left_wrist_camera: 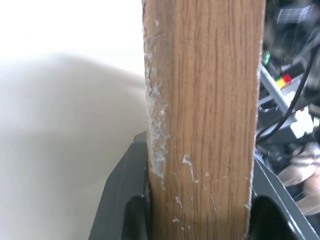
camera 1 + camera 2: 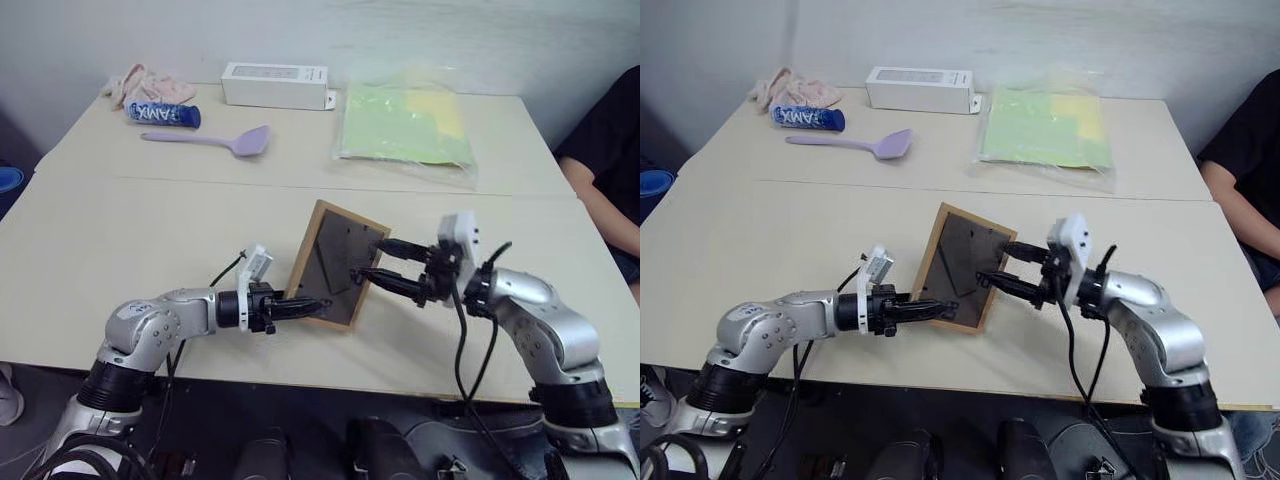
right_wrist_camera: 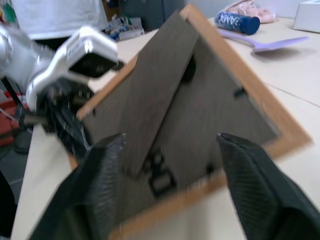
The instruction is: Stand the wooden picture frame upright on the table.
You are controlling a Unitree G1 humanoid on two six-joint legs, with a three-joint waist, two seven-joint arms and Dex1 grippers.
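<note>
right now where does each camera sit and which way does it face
Left eye: on the head, looking forward and down at the table; both arms show, the left gripper shut on the frame.
Right eye: beside it, same scene, slightly shifted.
Left wrist: on the left arm, looking along its fingers at the frame's wood edge clamped between them.
Right wrist: on the right arm, looking between its open fingers at the frame's dark back; the left gripper shows beyond.
Shared: all four see the frame.
</note>
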